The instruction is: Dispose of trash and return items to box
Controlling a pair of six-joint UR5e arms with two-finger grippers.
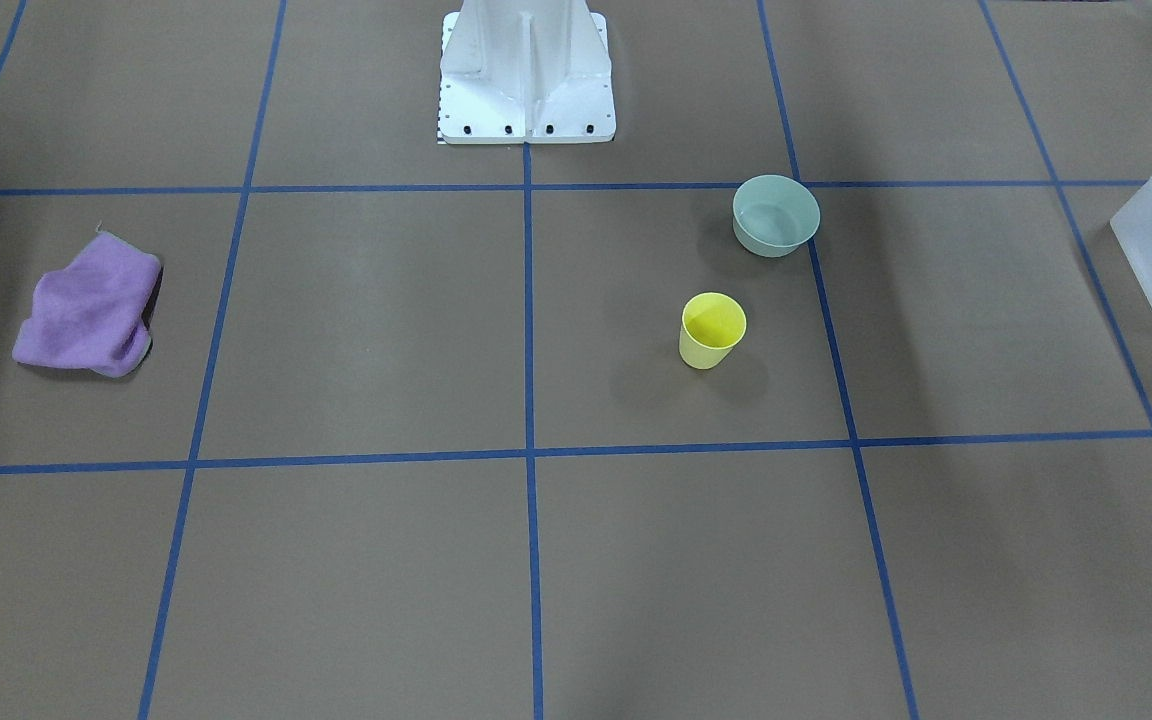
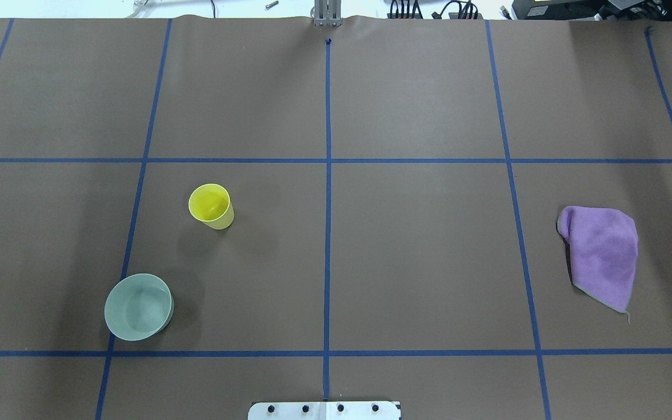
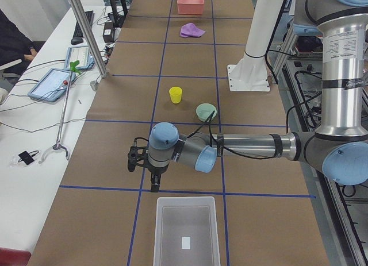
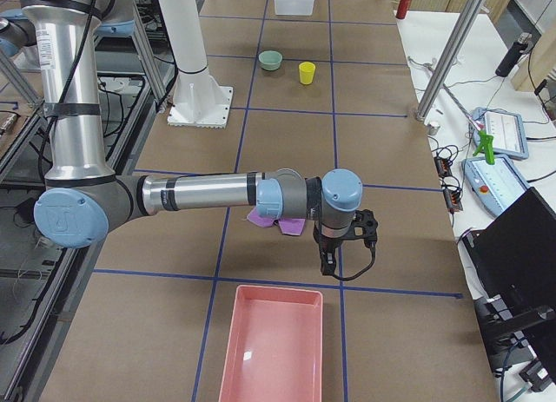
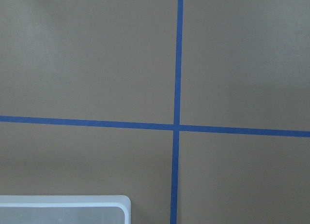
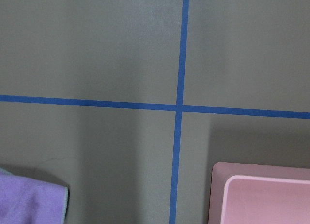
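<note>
The yellow cup stands upright on the brown table, also in the overhead view. The pale-green bowl sits closer to the robot base. The frosted white box is at the table's left end, and its corner shows in the left wrist view. My left gripper hangs just short of the box, far from the cup. My right gripper hangs beside a purple cloth. Both grippers show only in the side views, so I cannot tell whether they are open or shut.
The purple cloth lies crumpled on the right side. A pink tray sits at the table's right end, and its corner shows in the right wrist view. The white pedestal base stands at the robot's edge. Blue tape lines grid the table.
</note>
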